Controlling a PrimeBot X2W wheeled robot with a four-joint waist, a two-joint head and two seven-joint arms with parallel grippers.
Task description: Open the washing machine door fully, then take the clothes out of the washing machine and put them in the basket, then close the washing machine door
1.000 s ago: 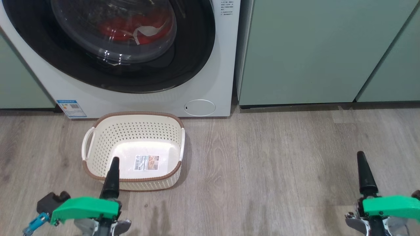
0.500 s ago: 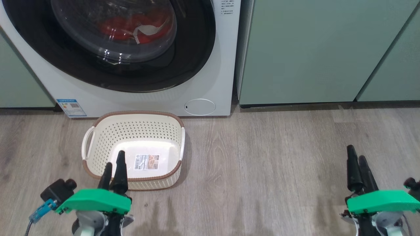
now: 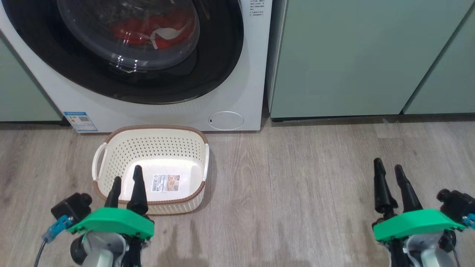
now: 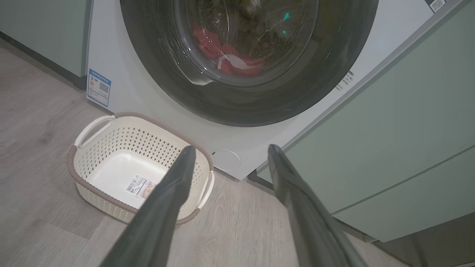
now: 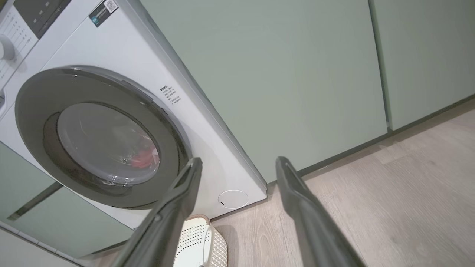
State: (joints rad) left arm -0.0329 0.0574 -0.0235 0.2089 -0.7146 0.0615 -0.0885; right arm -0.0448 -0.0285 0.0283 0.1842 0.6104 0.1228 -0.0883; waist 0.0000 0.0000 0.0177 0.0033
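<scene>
Head view: the washing machine door (image 3: 222,55) at 11 o'clock looks shut. Your left gripper (image 3: 127,174) and right gripper (image 3: 387,164) are spread wide and empty. You must pull it open first.

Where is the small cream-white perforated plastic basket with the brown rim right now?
In the head view the basket stands on the grey wood floor, left of centre, just before the big white washing machine, below its round black-rimmed door.
</scene>
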